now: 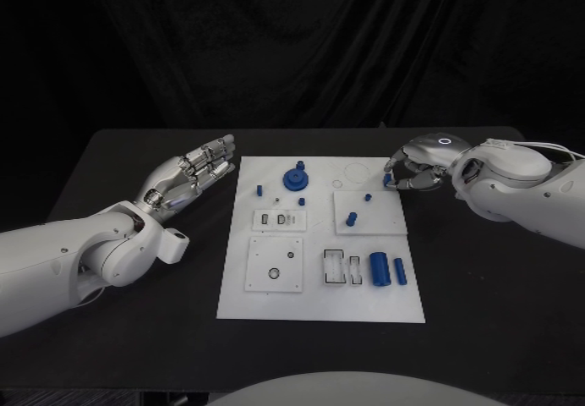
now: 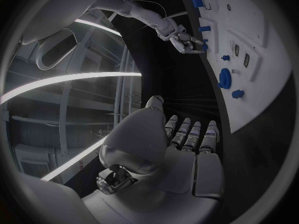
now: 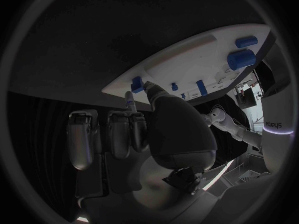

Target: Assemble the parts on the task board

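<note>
The white task board point(image 1: 319, 300) lies in the middle of the black table. My right hand point(image 1: 418, 167) hovers over the board's far right corner and pinches a small blue part point(image 1: 389, 179) between thumb and a finger; the right wrist view shows that part point(image 3: 137, 83) at the fingertips, just over the board's edge point(image 3: 187, 59). My left hand point(image 1: 195, 172) is off the board's far left edge, fingers straight and apart, holding nothing. On the board are a round blue gear-like part point(image 1: 297, 179), small blue pegs point(image 1: 351, 219) and two blue cylinders point(image 1: 379, 270).
A raised white square plate point(image 1: 384, 222) sits on the board's right side and another point(image 1: 276, 254) at its near left, with slotted holders point(image 1: 341, 267) between. A thin circle is drawn near the far edge. Bare black table point(image 1: 488, 279) surrounds the board.
</note>
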Robot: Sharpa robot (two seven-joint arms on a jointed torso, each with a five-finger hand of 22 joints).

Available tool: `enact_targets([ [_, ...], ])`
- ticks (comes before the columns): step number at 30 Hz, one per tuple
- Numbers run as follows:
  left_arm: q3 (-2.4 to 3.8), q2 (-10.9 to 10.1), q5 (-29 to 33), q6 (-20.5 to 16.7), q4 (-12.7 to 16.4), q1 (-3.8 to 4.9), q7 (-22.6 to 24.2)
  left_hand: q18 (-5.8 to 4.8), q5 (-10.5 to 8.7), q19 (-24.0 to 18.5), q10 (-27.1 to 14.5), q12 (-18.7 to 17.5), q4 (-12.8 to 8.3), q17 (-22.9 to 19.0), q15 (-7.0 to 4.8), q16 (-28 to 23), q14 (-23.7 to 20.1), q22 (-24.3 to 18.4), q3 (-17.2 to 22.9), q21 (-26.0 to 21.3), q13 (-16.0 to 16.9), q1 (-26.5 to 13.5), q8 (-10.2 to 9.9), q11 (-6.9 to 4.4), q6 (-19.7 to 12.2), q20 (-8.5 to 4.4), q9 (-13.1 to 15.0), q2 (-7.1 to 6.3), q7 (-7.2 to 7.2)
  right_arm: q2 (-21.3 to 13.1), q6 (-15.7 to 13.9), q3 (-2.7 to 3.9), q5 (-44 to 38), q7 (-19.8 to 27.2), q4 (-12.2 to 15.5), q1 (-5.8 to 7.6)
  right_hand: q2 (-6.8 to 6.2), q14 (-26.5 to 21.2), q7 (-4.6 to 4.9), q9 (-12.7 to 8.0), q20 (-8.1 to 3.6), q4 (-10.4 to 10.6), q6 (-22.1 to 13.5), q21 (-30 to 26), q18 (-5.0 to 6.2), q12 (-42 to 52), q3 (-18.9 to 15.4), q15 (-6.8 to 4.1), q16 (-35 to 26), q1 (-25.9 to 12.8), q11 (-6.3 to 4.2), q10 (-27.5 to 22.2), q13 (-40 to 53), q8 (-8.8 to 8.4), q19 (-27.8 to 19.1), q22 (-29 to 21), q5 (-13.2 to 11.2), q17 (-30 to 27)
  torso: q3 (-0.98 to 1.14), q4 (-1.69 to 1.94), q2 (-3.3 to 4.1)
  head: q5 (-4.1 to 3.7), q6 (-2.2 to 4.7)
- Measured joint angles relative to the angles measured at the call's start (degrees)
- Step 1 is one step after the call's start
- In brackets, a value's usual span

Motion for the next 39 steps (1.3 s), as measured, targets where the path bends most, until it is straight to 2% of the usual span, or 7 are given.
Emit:
enact_targets([
  [5, 0.0, 0.0, 0.0, 0.03, -0.05, 0.0, 0.0, 0.0, 0.0, 0.0, -0.16, 0.0, 0.0, 0.0, 0.0, 0.0, 0.0, 0.0, 0.0, 0.0, 0.0, 0.0, 0.0, 0.16, 0.0, 0.0, 0.0, 0.0, 0.0, 0.32, 0.38, 0.01, 0.0, -0.07, -0.23, -0.06, 0.0, 0.0, 0.0, 0.54, 0.0, -0.24, 0.0, 0.0, 0.0, 0.0, 0.24, 0.0, 0.0, 0.6, 0.21, 0.21, 0.0, 0.0, 0.0, 0.0, 2.13, 0.0, -0.01, 0.0, -0.01, -0.01, -0.07],
  [13, 0.0, -0.01, 0.0, 0.1, -0.11, 0.0, 0.0, 0.0, 0.0, 0.0, -0.21, 0.0, 0.0, 0.0, 0.0, 0.0, 0.0, 0.0, 0.0, 0.0, 0.0, 0.0, 0.0, 0.21, 0.0, 0.0, 0.0, 0.0, 0.0, 0.71, 0.55, 0.02, 0.0, -0.16, -0.51, -0.26, 0.1, 0.0, 0.08, 1.07, 0.0, -0.4, 0.09, 0.0, 0.0, 0.0, 0.4, 0.0, 0.0, 0.7, 0.2, 0.21, 0.0, 0.3, 0.0, 0.0, 2.13, 0.0, -0.01, -0.01, -0.01, -0.01, -0.09],
  [16, 0.0, -0.01, 0.0, 0.13, -0.14, 0.0, 0.0, 0.0, 0.0, 0.0, -0.21, 0.0, 0.0, 0.0, 0.0, 0.0, 0.0, 0.0, 0.0, 0.0, 0.0, 0.0, 0.0, 0.21, 0.0, 0.0, 0.0, 0.0, 0.0, 0.82, 0.55, 0.02, 0.0, -0.2, -0.55, -0.28, 0.38, 0.0, 0.26, 2.04, 0.0, -0.72, 1.36, 0.0, 0.0, 0.0, 0.72, 0.0, 0.0, 0.98, 0.2, 0.21, 0.0, 1.26, 0.0, 0.0, 2.13, 0.0, -0.01, 0.0, -0.01, -0.01, -0.15],
  [25, 0.0, 0.0, 0.0, 0.25, -0.31, 0.0, 0.0, 0.0, 0.0, 0.0, -0.21, 0.0, 0.0, 0.0, 0.21, 0.0, 0.21, 0.0, 0.0, 0.0, 0.0, 0.0, 0.0, 0.21, 0.0, 0.0, 0.0, 0.0, 0.0, 1.14, 0.51, 0.01, 0.0, -0.38, -0.86, -0.32, 0.7, 0.0, -0.04, 4.13, 0.0, -1.11, 2.5, 0.0, 0.0, 0.0, 1.11, 0.0, 0.0, 1.29, 0.2, 0.21, 0.0, 2.8, 0.0, 0.0, 2.13, 0.0, -0.01, 0.0, -0.01, 0.07, -0.26],
  [30, 0.0, 0.02, 0.0, 0.32, -0.38, 0.0, 0.0, 0.0, 0.0, 0.0, -0.21, 0.0, 0.0, 0.0, 0.22, 0.0, 0.19, 0.0, 0.0, 0.0, 0.0, 0.0, 0.0, 0.21, 0.0, 0.0, 0.0, 0.0, 0.0, 1.28, 0.2, 0.01, 0.0, -0.52, -1.04, -0.36, 1.35, 0.0, -0.04, 5.9, 0.0, -2.07, 3.11, 0.0, 0.01, 0.0, 1.57, 0.0, 0.0, 2.49, 0.2, 0.21, 0.0, 4.45, 0.0, 0.0, 2.13, 0.0, -0.02, 0.0, -0.03, 0.15, -0.35],
  [36, 0.0, 0.1, 0.0, 0.43, -0.51, -0.01, 0.0, 0.0, 0.0, 0.0, -0.21, 0.0, 0.0, 0.0, 0.41, 0.0, 0.0, 0.0, 0.0, 0.0, 0.0, 0.0, 0.0, 0.21, 0.0, 0.0, 0.0, 0.0, 0.0, 1.42, -0.66, 0.01, 0.0, -0.67, -1.18, -0.38, 2.21, 0.0, -0.22, 7.29, 0.0, -3.09, 3.35, 0.0, 0.01, 0.0, 2.13, 0.0, 0.0, 3.43, 0.2, 0.21, 0.0, 5.51, 0.0, 0.0, 2.14, 0.0, -0.02, 0.0, -0.03, 0.2, -0.44],
  [39, 0.0, 0.16, -0.01, 0.49, -0.62, -0.01, 0.0, 0.0, 0.0, 0.0, -0.21, 0.0, 0.0, 0.0, 0.41, 0.0, 0.0, 0.0, 0.0, 0.0, 0.0, 0.0, 0.0, 0.21, 0.0, 0.0, 0.0, 0.0, 0.0, 1.41, -1.24, 0.01, 0.0, -0.66, -1.15, -0.39, 2.21, 0.0, -0.27, 8.33, 0.0, -4.0, 3.74, 0.0, 0.01, 0.0, 2.51, 0.0, -0.01, 4.16, 0.2, 0.21, 0.0, 6.37, 0.0, -0.01, 3.64, 0.0, -0.03, 0.0, -0.03, 0.2, -0.46],
])
